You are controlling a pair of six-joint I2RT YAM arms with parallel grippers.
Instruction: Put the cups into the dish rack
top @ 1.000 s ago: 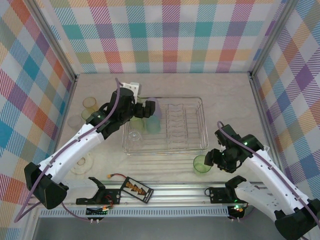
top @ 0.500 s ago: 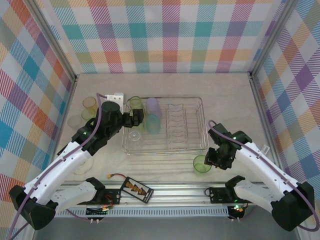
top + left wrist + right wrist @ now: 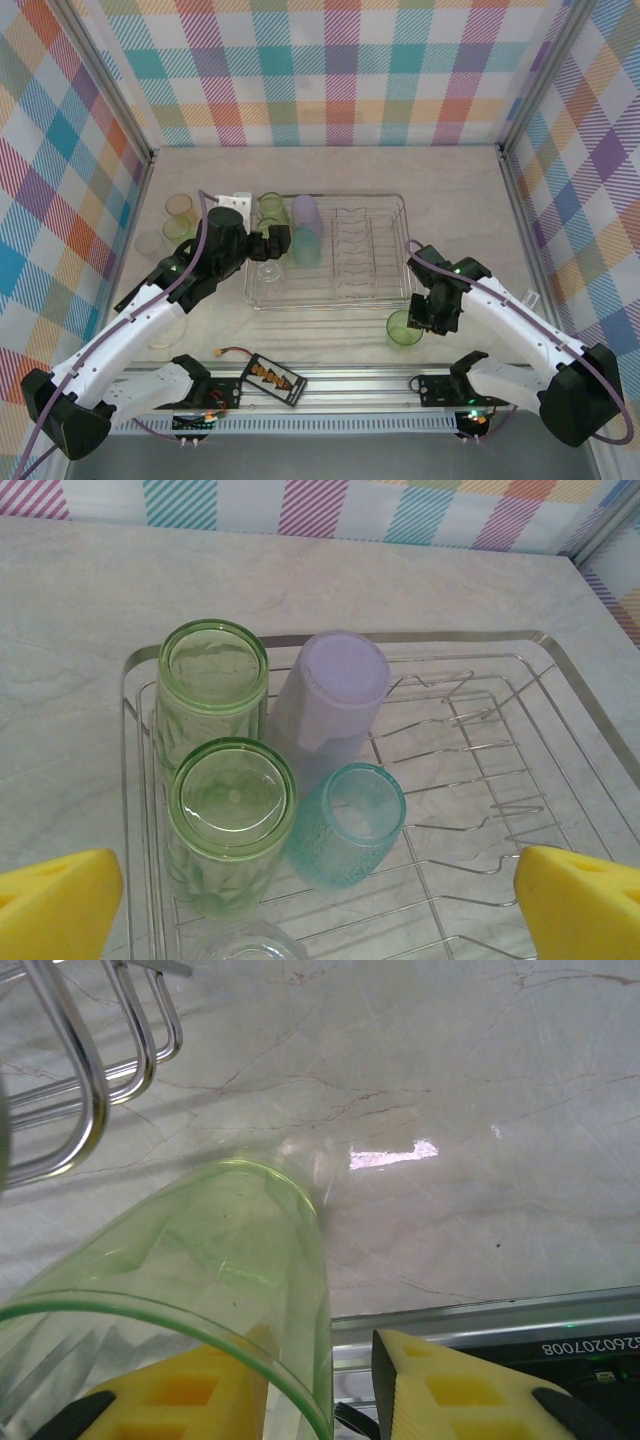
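green cup (image 3: 403, 328) | translucent, upright, rim up | beside dish rack (image 3: 350, 198)

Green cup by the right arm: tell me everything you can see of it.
The green cup is translucent light-green plastic, empty, standing mouth up on the table just in front of the dish rack's near right corner. The right tool straddles its rim, one finger inside, one outside; a firm grip isn't evident.

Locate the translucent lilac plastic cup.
Top view: lilac cup in the clear wire dish rack's far-left area, beside a light green cup and teal cup.
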